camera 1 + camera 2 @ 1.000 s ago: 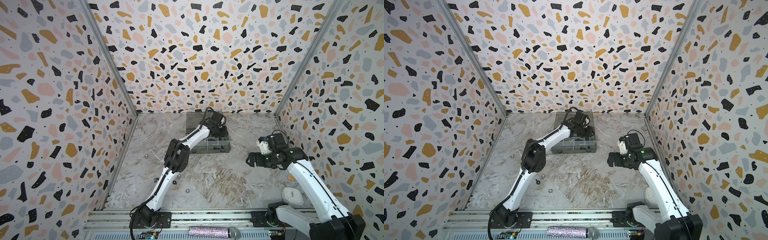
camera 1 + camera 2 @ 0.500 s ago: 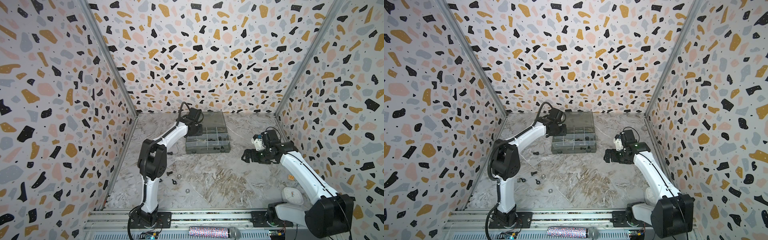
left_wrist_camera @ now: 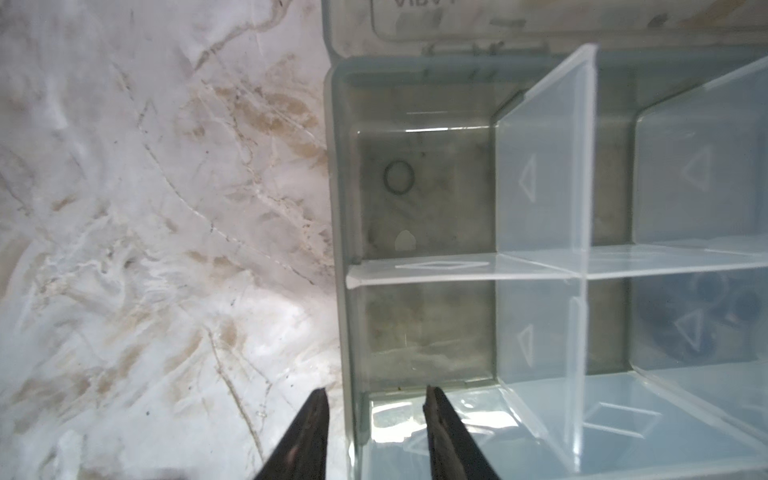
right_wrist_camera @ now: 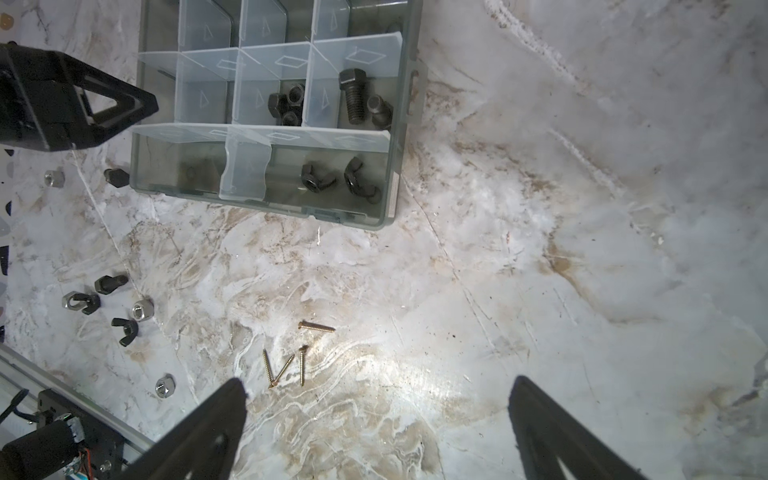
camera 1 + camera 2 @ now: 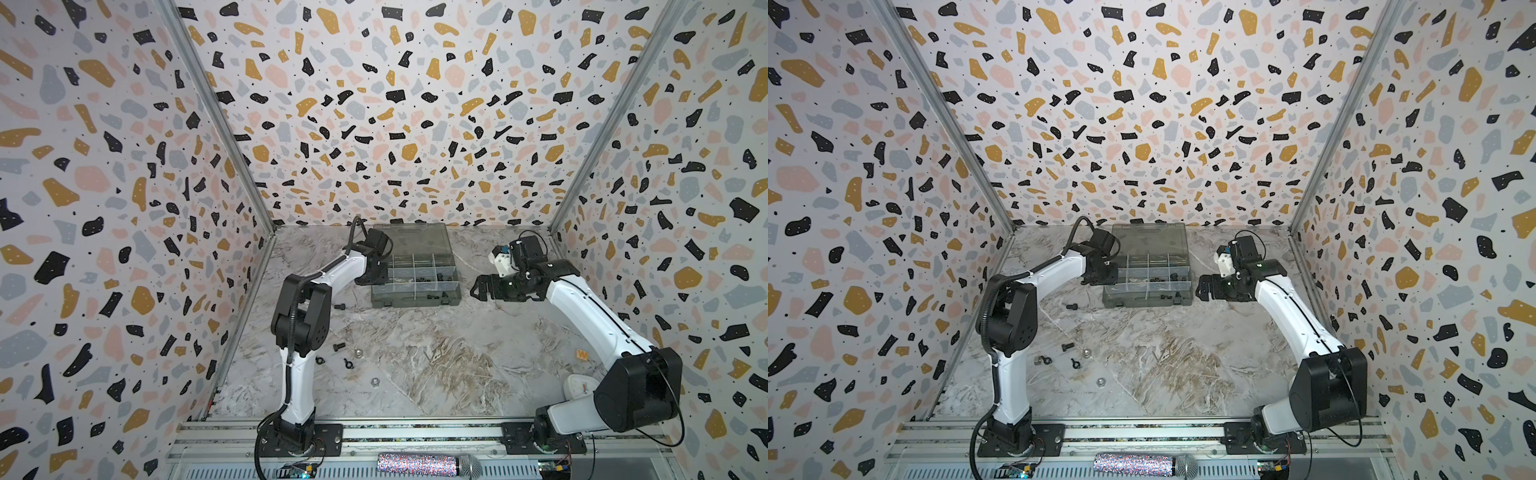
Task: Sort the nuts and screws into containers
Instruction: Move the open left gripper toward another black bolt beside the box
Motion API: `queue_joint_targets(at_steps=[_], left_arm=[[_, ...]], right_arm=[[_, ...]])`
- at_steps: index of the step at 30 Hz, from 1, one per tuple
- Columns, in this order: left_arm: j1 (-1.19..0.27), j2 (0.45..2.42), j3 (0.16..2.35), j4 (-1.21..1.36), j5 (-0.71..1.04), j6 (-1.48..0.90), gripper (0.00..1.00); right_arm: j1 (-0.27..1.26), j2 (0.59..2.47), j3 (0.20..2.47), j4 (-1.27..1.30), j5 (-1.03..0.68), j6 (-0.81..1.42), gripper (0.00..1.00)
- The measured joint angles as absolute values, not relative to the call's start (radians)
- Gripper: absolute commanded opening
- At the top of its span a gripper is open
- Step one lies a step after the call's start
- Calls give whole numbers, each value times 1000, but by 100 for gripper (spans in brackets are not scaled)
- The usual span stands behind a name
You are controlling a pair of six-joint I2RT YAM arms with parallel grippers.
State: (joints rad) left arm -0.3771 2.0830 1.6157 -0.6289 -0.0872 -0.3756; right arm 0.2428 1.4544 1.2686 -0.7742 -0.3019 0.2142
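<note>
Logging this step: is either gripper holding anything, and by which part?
Nothing is held. The right gripper is wide open and empty; the left gripper straddles a wall of the organizer box, gaps showing either side.

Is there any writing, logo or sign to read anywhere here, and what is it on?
"W", or close to it: white mark on the small orange tag on the table.
Raised lettering on the box lid: cut off, blurred, unreadable.
Triangle and diamond outlines, no words: on the clear dividers.
</note>
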Motion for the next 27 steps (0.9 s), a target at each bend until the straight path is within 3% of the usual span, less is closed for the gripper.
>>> queue_joint_targets(at_steps=[11, 27], left_arm=[[-326, 2123, 1610, -598, -58, -350, 11], [-239, 2121, 1610, -639, -87, -285, 8]], right_arm=[[278, 1526, 1322, -786, -295, 207, 100], [306, 1627, 1406, -783, -299, 200, 100]])
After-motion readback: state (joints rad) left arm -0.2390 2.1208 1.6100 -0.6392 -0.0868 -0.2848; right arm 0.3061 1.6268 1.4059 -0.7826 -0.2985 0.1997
